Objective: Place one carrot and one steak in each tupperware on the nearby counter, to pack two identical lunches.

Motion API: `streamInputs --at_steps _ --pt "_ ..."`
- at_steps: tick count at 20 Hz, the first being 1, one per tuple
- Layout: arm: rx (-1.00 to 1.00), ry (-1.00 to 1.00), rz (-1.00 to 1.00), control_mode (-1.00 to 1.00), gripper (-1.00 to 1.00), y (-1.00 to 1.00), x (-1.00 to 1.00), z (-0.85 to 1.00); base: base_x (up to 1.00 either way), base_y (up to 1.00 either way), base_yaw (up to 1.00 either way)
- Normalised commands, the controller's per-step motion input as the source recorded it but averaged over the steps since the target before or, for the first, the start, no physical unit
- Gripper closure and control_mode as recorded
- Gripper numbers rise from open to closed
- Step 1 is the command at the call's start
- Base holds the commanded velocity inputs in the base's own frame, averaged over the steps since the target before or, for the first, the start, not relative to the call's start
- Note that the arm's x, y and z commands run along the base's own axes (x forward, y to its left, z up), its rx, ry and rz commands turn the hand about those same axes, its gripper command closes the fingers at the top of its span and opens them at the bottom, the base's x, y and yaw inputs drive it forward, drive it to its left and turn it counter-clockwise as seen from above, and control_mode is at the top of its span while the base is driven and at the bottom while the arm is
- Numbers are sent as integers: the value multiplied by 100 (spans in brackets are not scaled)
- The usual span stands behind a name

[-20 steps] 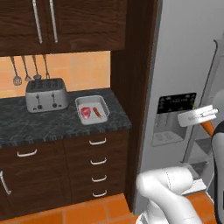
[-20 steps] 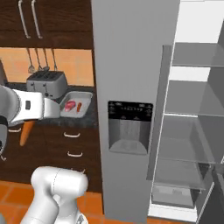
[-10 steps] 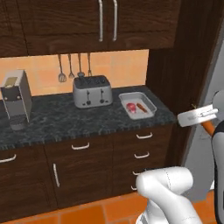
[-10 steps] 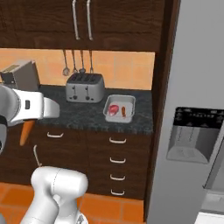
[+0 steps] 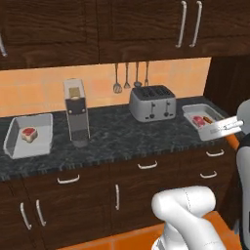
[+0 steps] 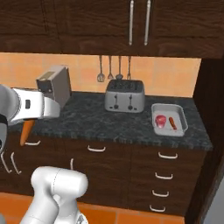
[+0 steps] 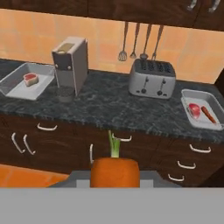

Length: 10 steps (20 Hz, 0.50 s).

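- The hand [image 7: 114,175] is closed on a carrot [image 7: 115,171], whose orange body with a thin green stalk rises at the bottom of the hand view, in front of the desk and off its surface.
- In the right base view the same carrot [image 6: 26,130] hangs point-down below the white forearm, out in front of the drawers near the desk's left end.
- In the left base view the hand [image 5: 228,128] shows at the far right, with an orange bit just below it.
- The desk [image 5: 117,139] is black speckled stone over dark brown drawers with curved silver handles.
- One tupperware [image 5: 14,144] sits at the desk's left end, near the front edge; it holds a steak [image 5: 29,134] toward its back.
- The second tupperware [image 6: 182,114] sits near the desk's right end; inside lie another steak [image 6: 161,121] on its left half and another carrot [image 6: 173,123] just beside it on the right.
- A silver toaster [image 5: 152,102] stands at the back edge, between the middle of the desk and the right tray.
- A tall grey coffee machine [image 5: 76,113] stands between the left tray and the toaster.
- Four utensils [image 5: 131,78] hang on the orange wall above the toaster.
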Motion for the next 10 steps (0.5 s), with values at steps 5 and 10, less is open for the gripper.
streamInputs --at_steps 5,10 --pt "0 0 0 100 100 0 0 0 27 100 0" --pt "0 0 0 100 100 0 0 0 37 100 0"
